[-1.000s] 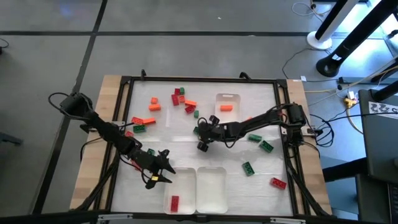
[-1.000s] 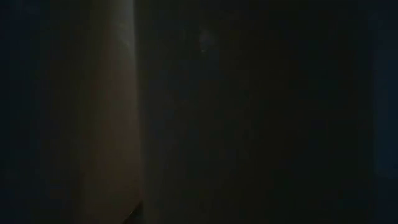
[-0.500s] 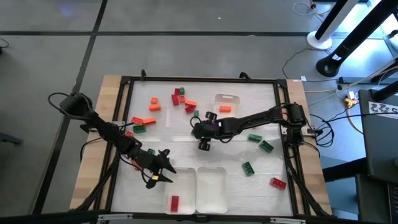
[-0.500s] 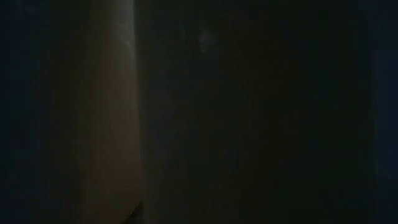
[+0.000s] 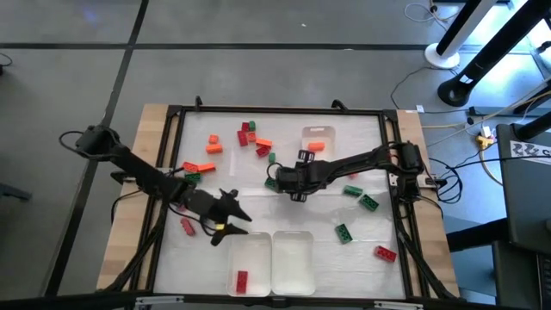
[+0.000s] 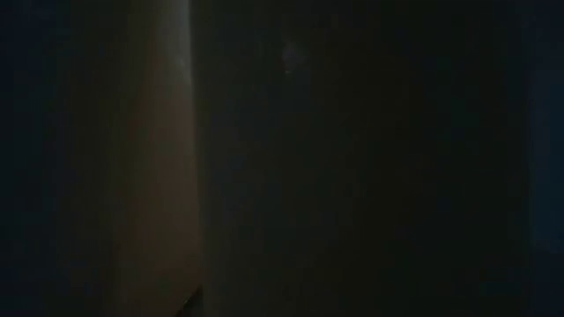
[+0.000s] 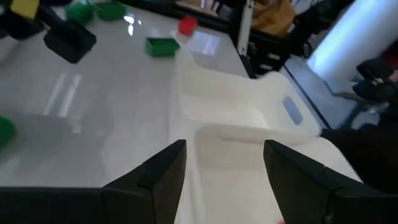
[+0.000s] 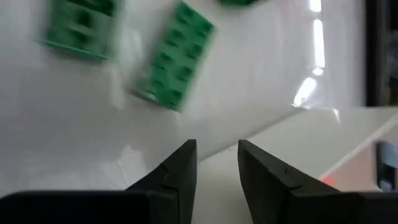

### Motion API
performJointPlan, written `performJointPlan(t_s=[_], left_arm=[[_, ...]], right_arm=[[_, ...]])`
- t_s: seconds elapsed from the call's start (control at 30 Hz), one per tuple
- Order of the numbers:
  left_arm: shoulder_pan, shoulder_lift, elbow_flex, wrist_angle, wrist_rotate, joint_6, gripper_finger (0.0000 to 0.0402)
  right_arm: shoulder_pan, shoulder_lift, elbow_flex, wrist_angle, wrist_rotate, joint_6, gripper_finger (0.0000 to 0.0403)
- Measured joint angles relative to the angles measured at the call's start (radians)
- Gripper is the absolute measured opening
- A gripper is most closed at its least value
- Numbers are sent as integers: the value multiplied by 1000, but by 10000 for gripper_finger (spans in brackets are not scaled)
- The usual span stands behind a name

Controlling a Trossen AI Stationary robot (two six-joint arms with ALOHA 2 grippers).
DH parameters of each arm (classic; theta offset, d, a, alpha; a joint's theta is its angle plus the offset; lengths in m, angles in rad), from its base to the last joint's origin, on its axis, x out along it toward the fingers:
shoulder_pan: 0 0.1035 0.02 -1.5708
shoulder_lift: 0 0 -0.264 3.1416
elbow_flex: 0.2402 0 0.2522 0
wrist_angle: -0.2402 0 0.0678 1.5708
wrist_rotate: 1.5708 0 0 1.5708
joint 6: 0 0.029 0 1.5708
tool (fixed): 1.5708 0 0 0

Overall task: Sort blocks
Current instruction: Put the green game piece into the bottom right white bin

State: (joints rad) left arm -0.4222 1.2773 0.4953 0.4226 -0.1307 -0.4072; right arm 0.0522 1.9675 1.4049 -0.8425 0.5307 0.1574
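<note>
Mid-sort at the table (image 5: 164, 120): most blocks (image 5: 248, 133) lie loose across the far and right areas. Only a red block (image 5: 242, 278) sits in the near-left tray (image 5: 250, 245) and an orange block (image 5: 314, 147) in the far tray (image 5: 316, 133).

Hovers with the left gripper (image 5: 234, 220) just beside the near-left tray's far corner, fingers spread and empty. Holds the right gripper (image 5: 288, 179) at mid-table, near the far tray, fingers set narrowly apart with nothing pinched.

Step in hand, by the look of it: between drops, with each arm due a fresh pick. Next move calls for lowering over one loose block, squaring the fingers to its sides and closing.

From above: the whole layout, but no clear sight of the right gripper's finger gap. From the left wrist: the bare gap of the left gripper (image 7: 224, 165) over a tray (image 7: 249, 118), with a green block (image 7: 161, 46) well beyond. From the right wrist: the right gripper (image 8: 216, 163) close above two green blocks (image 8: 177, 59), likely the next targets. From the low camera: darkness only.
</note>
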Motion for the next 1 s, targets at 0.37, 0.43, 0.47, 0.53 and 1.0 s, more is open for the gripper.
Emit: performJointPlan(t_s=[0.37,0.43,0.47,0.53,1.0], left_arm=[[267,-1,0,29,87,102,205],[331,-1,3,26,154,131,203],[360,-1,10,17,180,145,202],[412,0,31,-8,215,192,198],[523,208,125,-64,229,446,195]], right_arm=[[-66,-24,0,-3,0,-102,117],[-65,-45,0,-6,-19,-112,117],[-65,-58,0,-5,-26,-114,117],[-64,-86,0,-5,-27,-124,117],[2,-282,0,-42,-106,-284,117]])
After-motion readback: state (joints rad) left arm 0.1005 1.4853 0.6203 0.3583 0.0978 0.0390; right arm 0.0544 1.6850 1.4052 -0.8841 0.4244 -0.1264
